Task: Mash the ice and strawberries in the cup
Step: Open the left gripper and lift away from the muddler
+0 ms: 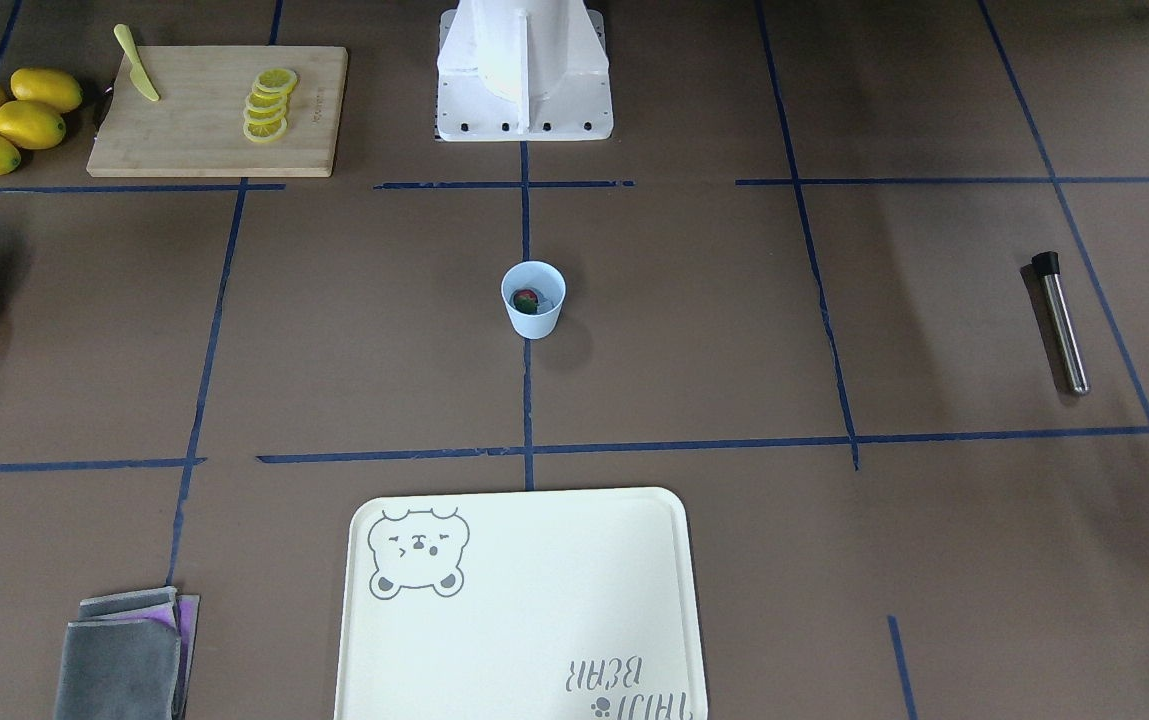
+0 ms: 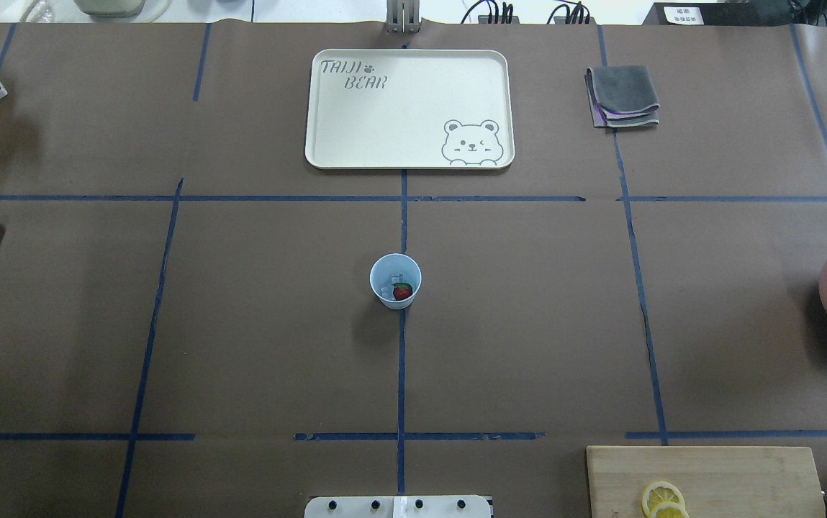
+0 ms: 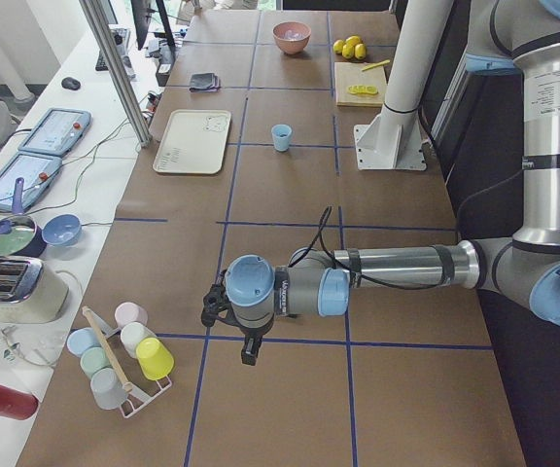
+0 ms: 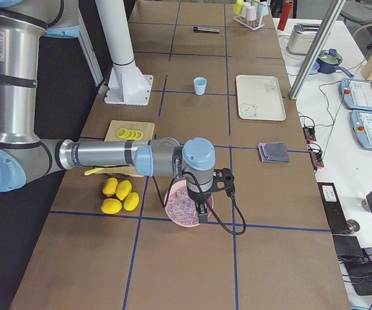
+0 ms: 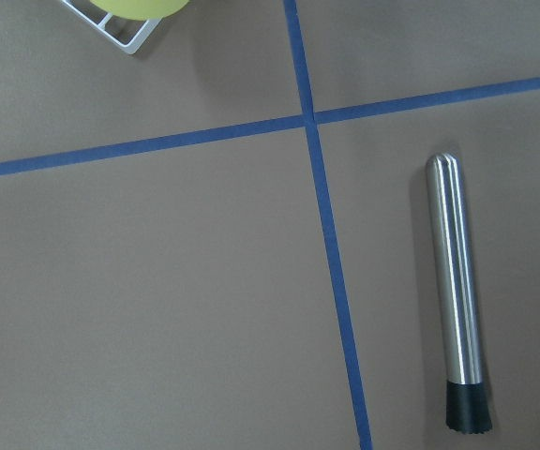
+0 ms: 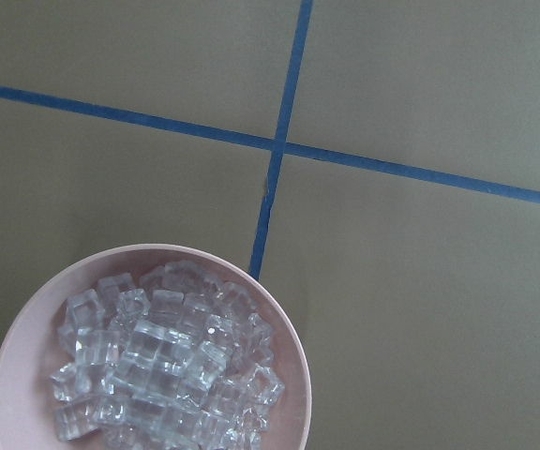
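the cup (image 2: 395,282) stands upright, well apart from both pincers and between them, holding the strawberry (image 2: 402,291) and some ice (image 2: 386,288). the left gripper (image 3: 248,356) hangs over the table near a steel muddler (image 5: 457,300). the right gripper (image 4: 202,217) hangs over a pink bowl (image 6: 17,375) of ice cubes (image 6: 157,366). i cannot tell whether either is released or clenched.

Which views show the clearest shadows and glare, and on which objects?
Front-facing view: the metal rod casts a shadow to its left, the cup a soft one lower right. Left wrist view: a bright streak runs along the rod. Right wrist view: ice cubes glint, sharp.
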